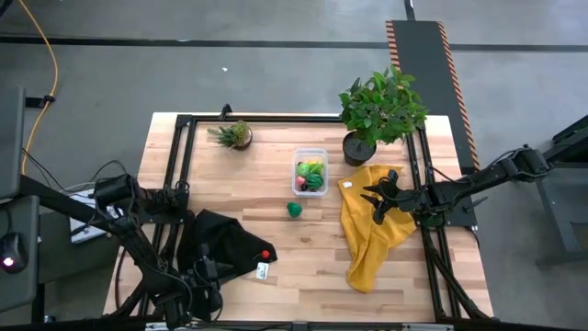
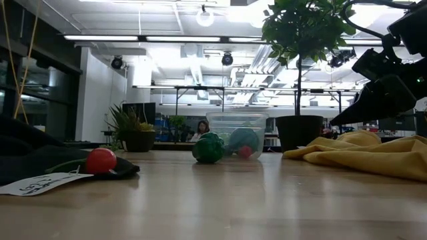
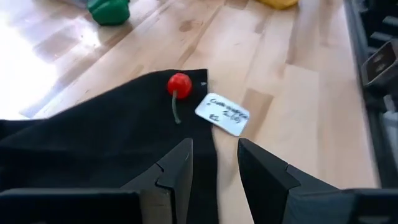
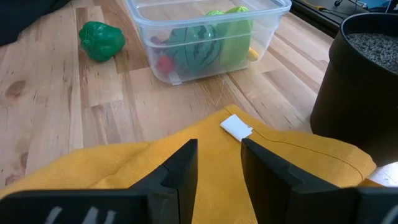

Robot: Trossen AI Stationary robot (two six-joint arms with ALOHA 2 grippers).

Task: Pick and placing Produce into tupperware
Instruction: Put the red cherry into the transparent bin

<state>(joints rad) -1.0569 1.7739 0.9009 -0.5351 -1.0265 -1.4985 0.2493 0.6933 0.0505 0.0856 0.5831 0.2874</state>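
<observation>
Produce left out: a green pepper (image 1: pixel 294 210) on the surface beside the tupperware (image 1: pixel 310 171), light, hard, slick, best pinched across its lobes; both grippers, left (image 3: pixel 214 163) and right (image 4: pixel 219 163), narrowly parted, empty.

Bare table (image 1: pixel 276 198) left of tupperware (image 1: pixel 310 171); potted tree (image 1: pixel 381 110) crowds right

I worked in a lab or workshop hall: bare concrete floor (image 1: pixel 276 64) around my wooden surface (image 1: pixel 303 253), ceiling strip lights (image 2: pixel 167 37) and benches (image 2: pixel 220 90) beyond.
</observation>
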